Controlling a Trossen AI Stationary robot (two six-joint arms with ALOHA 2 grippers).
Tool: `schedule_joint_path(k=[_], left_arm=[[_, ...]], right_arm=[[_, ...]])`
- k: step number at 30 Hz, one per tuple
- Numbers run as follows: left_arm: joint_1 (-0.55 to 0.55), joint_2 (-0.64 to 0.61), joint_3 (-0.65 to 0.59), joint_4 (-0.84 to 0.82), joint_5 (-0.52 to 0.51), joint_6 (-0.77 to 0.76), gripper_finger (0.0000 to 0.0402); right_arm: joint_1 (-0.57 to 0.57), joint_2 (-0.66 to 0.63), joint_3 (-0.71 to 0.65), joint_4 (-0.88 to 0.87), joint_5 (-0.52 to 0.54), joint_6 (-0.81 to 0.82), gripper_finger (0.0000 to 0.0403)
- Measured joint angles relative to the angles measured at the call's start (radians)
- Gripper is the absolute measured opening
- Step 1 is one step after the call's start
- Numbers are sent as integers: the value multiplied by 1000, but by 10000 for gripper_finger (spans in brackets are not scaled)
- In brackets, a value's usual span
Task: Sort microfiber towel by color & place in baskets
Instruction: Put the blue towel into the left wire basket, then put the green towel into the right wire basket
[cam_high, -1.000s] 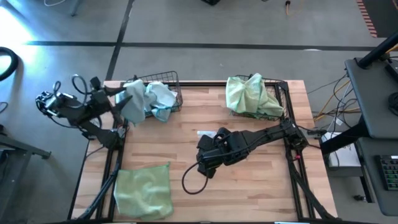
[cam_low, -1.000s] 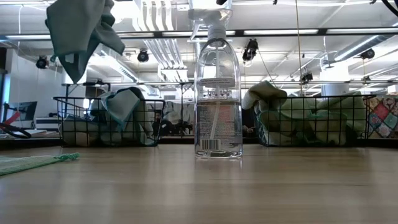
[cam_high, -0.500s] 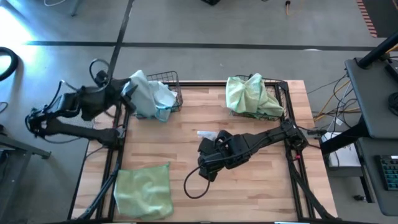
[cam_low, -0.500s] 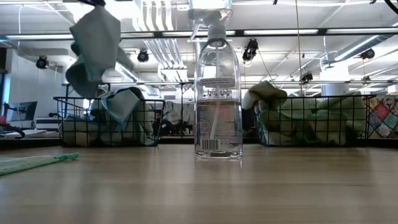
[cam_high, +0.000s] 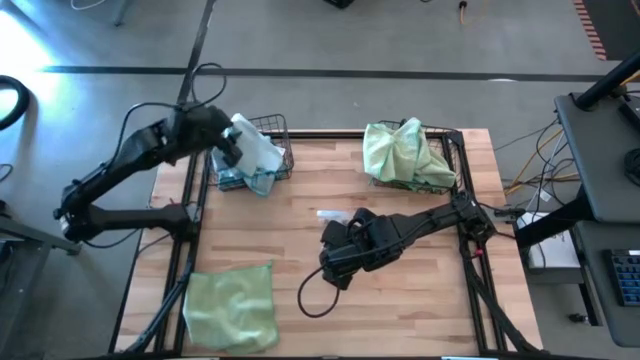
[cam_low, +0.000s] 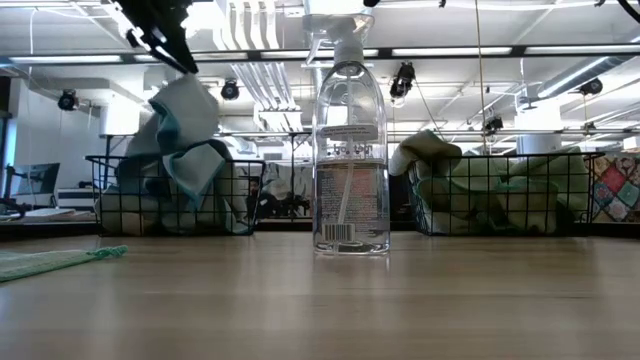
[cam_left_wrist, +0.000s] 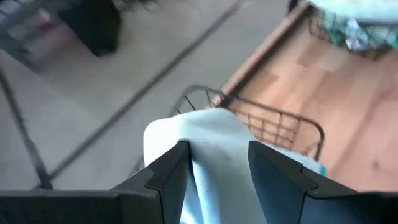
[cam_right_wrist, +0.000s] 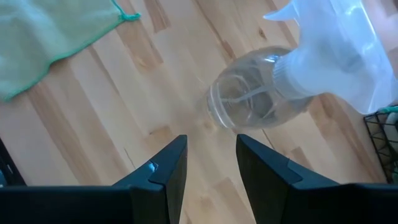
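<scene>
Watching the left claw (cam_high: 232, 146) clamped on a light blue towel (cam_high: 250, 145) right over the left basket (cam_high: 281, 150), I'd drop lower before letting go so nothing drapes the rim, while the right claw (cam_high: 335, 262), fingers apart, hangs over the surface (cam_high: 400, 300) beside the spray bottle (cam_low: 350, 150).

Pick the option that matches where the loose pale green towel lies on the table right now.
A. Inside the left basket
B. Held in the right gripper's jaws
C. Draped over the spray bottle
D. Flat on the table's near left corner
D: the high view shows the pale green towel lying spread on the table at its near left corner, apart from the spray bottle, the left basket and the right gripper.
</scene>
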Motion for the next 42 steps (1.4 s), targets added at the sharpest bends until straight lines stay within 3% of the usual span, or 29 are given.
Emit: schedule_joint_path(k=[10, 16, 21, 30, 33, 37, 42], left_arm=[[153, 128, 0, -106, 104, 41, 153], [171, 117, 0, -105, 150, 21, 153], [171, 24, 0, -203, 180, -2, 153], [169, -259, 0, -359, 484, -156, 153], [169, -337, 0, -387, 503, -220, 153], [169, -403, 0, -395, 517, -280, 153], [169, -431, -2, -413, 657, -335, 153]], right_arm=[[1, 0, 0, -21, 20, 0, 134], [1, 0, 0, -26, 26, -1, 134], [1, 0, 0, -28, 26, -1, 134], [-1, 0, 0, 12, 26, -2, 134], [-3, 0, 0, 35, 26, -3, 134], [-8, 0, 0, 68, 27, -16, 134], [-12, 0, 0, 107, 27, 1, 134]])
